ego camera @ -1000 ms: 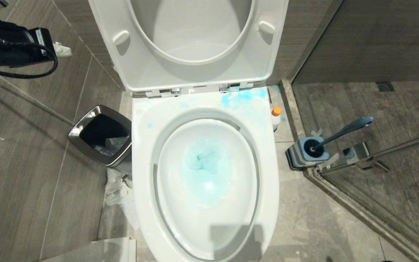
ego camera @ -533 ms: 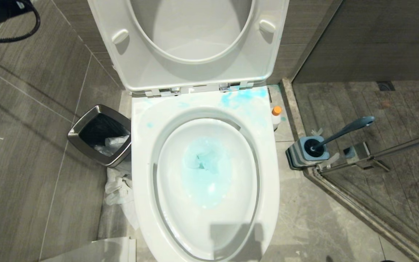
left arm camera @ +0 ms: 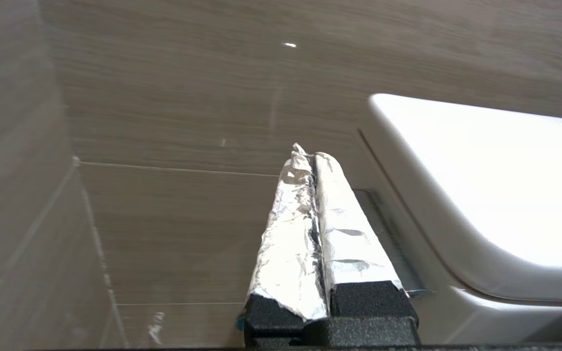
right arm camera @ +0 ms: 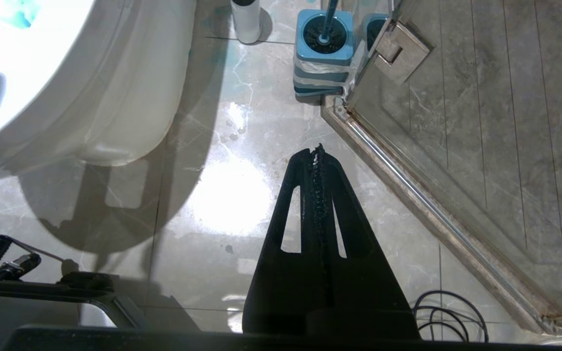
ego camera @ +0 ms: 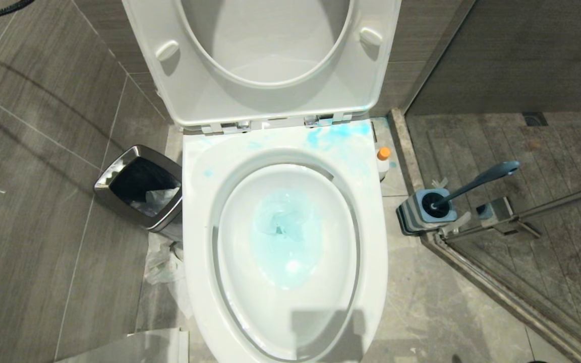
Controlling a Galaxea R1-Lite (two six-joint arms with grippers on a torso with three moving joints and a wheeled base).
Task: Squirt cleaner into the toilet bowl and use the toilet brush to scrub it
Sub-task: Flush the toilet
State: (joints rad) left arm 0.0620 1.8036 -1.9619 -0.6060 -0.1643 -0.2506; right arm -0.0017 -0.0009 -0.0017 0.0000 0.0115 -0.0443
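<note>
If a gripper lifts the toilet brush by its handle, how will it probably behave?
The toilet brush probably stays stiff: its slim handle looks like rigid plastic. Leaning in its holder, it may drag or tip that holder. Its head could drip.

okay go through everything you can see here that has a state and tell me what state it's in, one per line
toilet bowl: blue liquid pooled inside, blue smears on back rim.
seat and lid: both raised.
cleaner: upright on floor beside the bowl, orange cap on.
toilet brush: parked in its holder, handle leaning.
waste bin: open, crumpled white material inside.
left claw: shut, empty.
right claw: shut, empty, over the floor.
</note>
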